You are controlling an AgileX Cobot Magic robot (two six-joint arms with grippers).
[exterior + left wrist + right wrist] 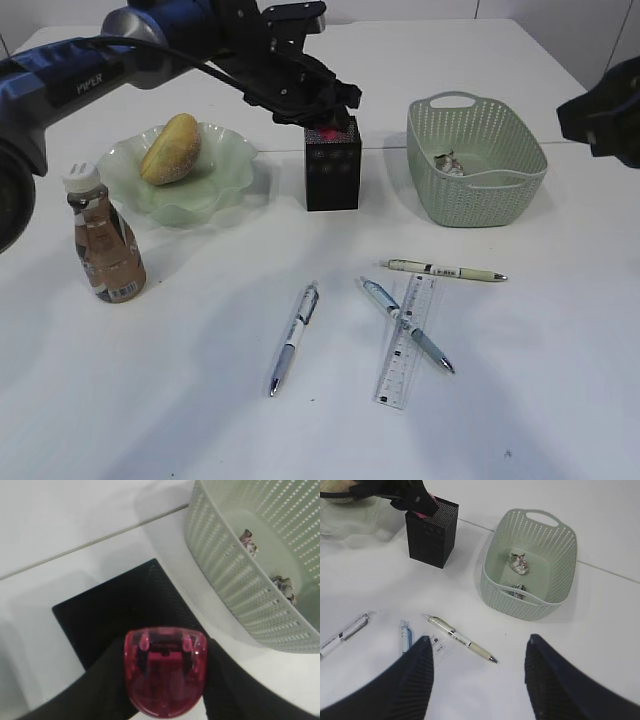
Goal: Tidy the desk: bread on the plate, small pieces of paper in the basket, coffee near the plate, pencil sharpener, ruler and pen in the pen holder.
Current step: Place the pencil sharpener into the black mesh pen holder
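A pink pencil sharpener (165,677) is pinched in the left hand (325,118), held right over the open top of the black pen holder (332,170). The right hand (477,680) is spread wide and hung above the desk (180,400), nothing gripped. Two crumpled paper bits (518,563) can be seen inside the green basket (476,160). One bread roll (171,148) is sat on the green plate (225,160), and one coffee bottle (104,240) is stood near it. Three pens (294,336) and one clear ruler (408,342) are left lying out front, with one pen crossed over the ruler.
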